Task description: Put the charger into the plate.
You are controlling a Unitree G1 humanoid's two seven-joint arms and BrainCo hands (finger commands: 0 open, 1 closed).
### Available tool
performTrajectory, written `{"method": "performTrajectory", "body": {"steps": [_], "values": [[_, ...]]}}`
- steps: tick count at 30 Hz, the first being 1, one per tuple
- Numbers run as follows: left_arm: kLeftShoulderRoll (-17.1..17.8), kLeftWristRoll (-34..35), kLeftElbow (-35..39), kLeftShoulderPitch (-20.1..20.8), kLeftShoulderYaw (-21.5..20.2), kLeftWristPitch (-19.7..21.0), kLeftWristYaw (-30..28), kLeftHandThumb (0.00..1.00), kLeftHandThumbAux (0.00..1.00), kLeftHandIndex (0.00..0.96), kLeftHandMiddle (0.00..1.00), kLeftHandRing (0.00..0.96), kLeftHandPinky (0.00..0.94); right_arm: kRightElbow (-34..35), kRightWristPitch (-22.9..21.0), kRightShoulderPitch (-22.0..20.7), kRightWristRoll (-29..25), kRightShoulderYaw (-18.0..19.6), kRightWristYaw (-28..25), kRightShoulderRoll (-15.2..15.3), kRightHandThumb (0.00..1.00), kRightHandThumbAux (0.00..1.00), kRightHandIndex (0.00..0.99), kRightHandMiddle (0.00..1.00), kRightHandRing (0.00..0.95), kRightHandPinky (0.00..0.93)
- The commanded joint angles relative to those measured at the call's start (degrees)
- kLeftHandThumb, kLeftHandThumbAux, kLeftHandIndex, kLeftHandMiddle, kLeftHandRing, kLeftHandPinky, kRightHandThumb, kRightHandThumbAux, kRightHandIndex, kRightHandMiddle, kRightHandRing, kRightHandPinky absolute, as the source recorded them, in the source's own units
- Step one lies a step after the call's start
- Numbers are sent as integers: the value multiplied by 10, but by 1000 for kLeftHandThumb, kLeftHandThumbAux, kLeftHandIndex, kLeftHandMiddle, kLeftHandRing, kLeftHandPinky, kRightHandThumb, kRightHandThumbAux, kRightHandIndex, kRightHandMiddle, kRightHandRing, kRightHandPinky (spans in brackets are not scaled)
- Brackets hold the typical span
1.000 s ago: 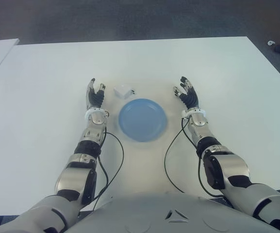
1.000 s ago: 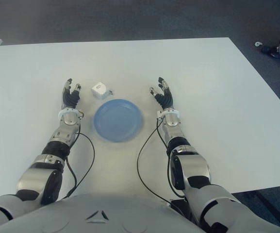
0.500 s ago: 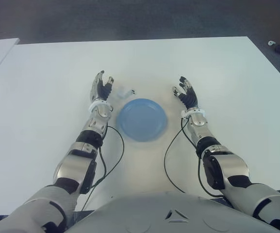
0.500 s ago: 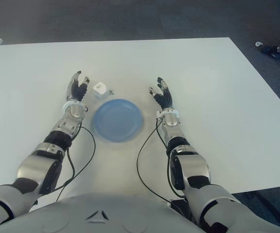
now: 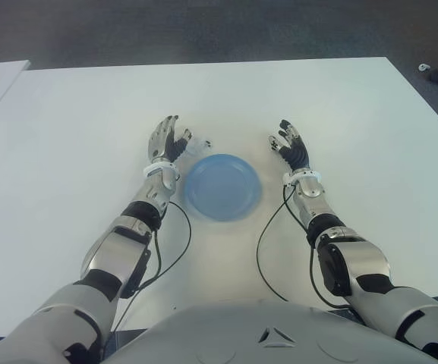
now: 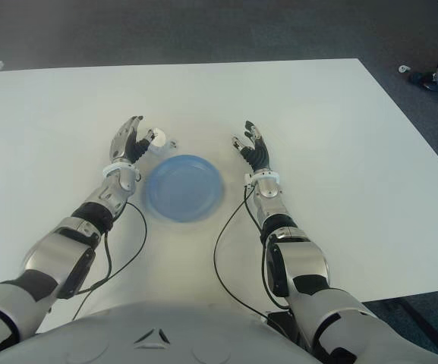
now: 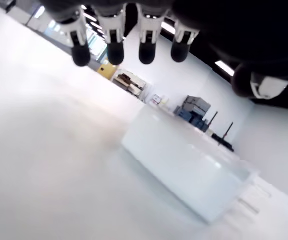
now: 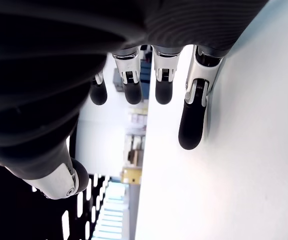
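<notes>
A: Item one, left hand [image 5: 166, 141]. Condition?

B: Fingers [image 7: 114, 50] are seen spread above the table [image 5: 82, 121], nothing held. The hand is poised just beside the charger [image 7: 183, 162], on its left side; contact cannot be confirmed.

A: Item two, the charger. Location?

B: It is found lying on the table, just beyond the far left rim of the blue plate [image 5: 223, 186], outside it. Prongs are seen projecting from one end.

A: Handling notes?

B: A small white block, judged light, rigid and smooth-sided, so likely to slip or skid if nudged. A pinch across the two broad flat faces is advised, thumb opposing fingers, the prongs avoided. Fragility is judged low.

A: Item three, right hand [image 5: 291, 150]?

B: Idle, fingers relaxed and empty, shown to the right of the plate.
</notes>
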State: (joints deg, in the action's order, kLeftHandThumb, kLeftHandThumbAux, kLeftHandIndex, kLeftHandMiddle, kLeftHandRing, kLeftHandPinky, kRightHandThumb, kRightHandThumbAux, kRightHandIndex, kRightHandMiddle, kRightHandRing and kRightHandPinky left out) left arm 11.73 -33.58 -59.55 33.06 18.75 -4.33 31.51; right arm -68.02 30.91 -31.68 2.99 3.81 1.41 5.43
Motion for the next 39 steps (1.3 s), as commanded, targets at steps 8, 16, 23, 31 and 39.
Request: {"method": "performTrajectory", "body": {"steps": [8,16,23,31,39], "values": [[12,-78,-66,35,90,27,5,175,156,0,0,0,0,-39,-35,41,6,-6,-11,-17,74,661,0,104,109,132],[17,-93,-89,46,128,31,-38,131,123,0,0,0,0,-39,-35,39,7,-7,-9,-20,65,710,17,184,187,187],[16,-89,-99,48,138,29,-53,129,114,0,0,0,0,-39,-33,39,8,-8,-10,-20,45,735,26,202,204,196],[17,-85,-106,49,144,27,-58,130,110,0,0,0,0,-39,-30,39,10,-10,-9,-20,25,760,39,209,211,202],[16,-85,-113,49,147,24,-61,122,120,0,0,0,0,-38,-25,40,13,-13,-8,-21,20,772,45,208,213,211]]}}
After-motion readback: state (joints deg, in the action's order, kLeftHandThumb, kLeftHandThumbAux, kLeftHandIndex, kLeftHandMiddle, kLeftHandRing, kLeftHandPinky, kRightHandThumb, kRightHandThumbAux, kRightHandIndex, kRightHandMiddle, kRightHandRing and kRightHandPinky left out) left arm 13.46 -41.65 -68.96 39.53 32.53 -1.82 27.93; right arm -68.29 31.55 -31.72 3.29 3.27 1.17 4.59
